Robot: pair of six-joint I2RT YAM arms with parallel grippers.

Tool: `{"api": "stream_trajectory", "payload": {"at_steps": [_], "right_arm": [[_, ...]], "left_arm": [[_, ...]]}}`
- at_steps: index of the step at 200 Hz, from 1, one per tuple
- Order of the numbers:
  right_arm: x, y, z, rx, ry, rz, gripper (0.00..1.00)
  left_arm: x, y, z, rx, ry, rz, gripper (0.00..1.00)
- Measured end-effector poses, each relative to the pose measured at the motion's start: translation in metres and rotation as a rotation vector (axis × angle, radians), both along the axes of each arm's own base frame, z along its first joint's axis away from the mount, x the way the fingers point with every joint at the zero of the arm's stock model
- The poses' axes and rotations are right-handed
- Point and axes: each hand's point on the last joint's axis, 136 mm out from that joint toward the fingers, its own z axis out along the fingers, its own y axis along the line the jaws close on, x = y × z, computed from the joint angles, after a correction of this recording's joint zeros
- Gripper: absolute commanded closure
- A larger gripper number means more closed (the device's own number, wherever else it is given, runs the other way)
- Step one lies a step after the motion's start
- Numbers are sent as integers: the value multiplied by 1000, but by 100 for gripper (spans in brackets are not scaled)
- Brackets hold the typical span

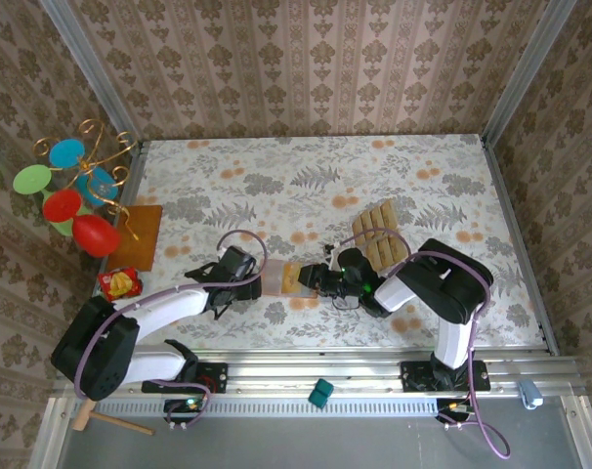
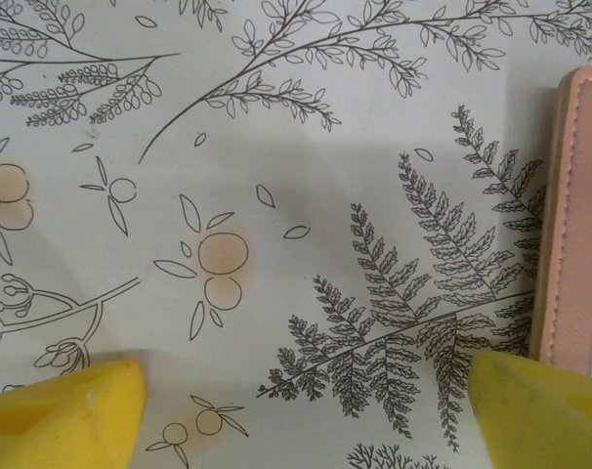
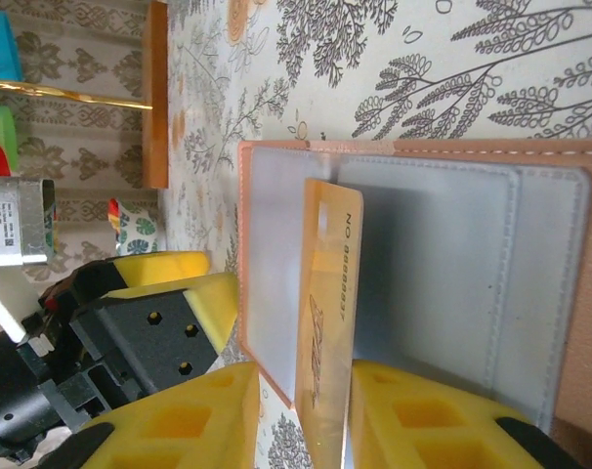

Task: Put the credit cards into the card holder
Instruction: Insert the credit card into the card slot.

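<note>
We judge the task to be at its first card, with most of it left. The right gripper is opening around one credit card, edge-up over the open card holder with its tip at the mouth of a grey pocket, not yet pushed in. The pockets we can see hold nothing else. The left gripper sits at the holder's far edge from the right one. Its jaws are apart with bare cloth between them, one finger just beside the holder's stitched rim. The holder itself lies flat and open, between the two grippers. The remaining credit cards lie in a fanned row beyond the holder, on the right arm's side, near but not touching it. All of this rests on a pale tablecloth printed with ferns and orange fruit. Well away from the holder on the left arm's side stands an orange-brown board carrying a gold wire stand. Damask-patterned walls close in the table.
</note>
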Motion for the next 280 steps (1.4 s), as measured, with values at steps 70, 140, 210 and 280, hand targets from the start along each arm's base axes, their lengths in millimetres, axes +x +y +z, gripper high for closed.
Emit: {"api": "stream_trajectory", "payload": {"at_steps": [70, 140, 210, 280], "right_arm": [[2, 2, -4, -108, 12, 14, 69], [3, -4, -6, -150, 16, -3, 71], [3, -14, -13, -222, 30, -25, 85], [6, -10, -9, -220, 19, -30, 93]], "left_arm": [[0, 0, -2, -21, -15, 0, 13], [0, -1, -2, -27, -23, 0, 14], [2, 0, -3, -27, -36, 2, 14], [1, -1, -5, 1, -49, -6, 15]]}}
